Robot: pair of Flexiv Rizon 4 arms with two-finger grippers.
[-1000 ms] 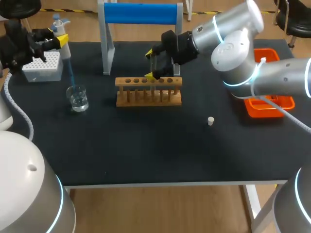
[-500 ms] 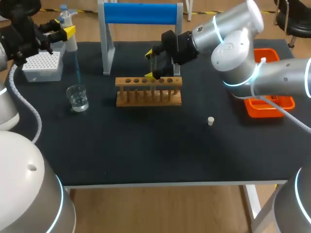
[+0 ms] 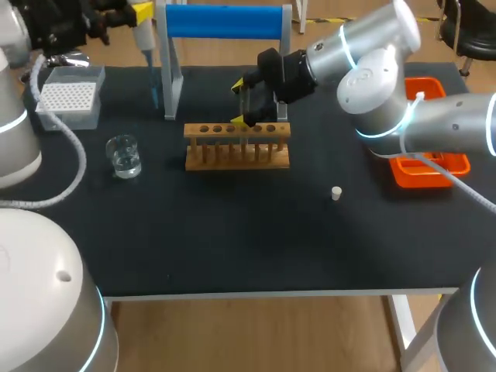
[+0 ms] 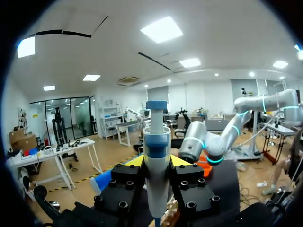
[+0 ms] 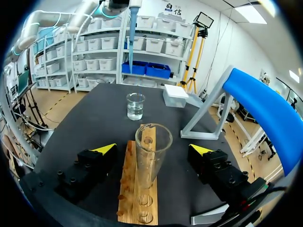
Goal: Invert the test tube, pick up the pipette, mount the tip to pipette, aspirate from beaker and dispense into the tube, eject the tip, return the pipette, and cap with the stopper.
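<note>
At the far left corner of the desk (image 3: 232, 232), the left end effector (image 4: 156, 163) is clamped on the pipette (image 4: 156, 137). The pipette is held upright well above the surface, its blue tip (image 3: 153, 84) pointing down just beside the left post of the blue-topped stand (image 3: 225, 22). The white tip box (image 3: 70, 97) sits close by, with the glass beaker (image 3: 124, 155) (clear liquid inside) nearer the front. The wooden rack (image 3: 236, 146) is placed in the middle, and the test tube (image 5: 152, 151) stands upright in one of its holes, mouth up. The right end effector (image 3: 242, 102) is held around the tube with its fingers apart, neither touching the glass. The small white stopper (image 3: 335, 193) lies to the right of the rack, well apart from it. An orange tray (image 3: 418, 174) is seen at the right edge.
</note>
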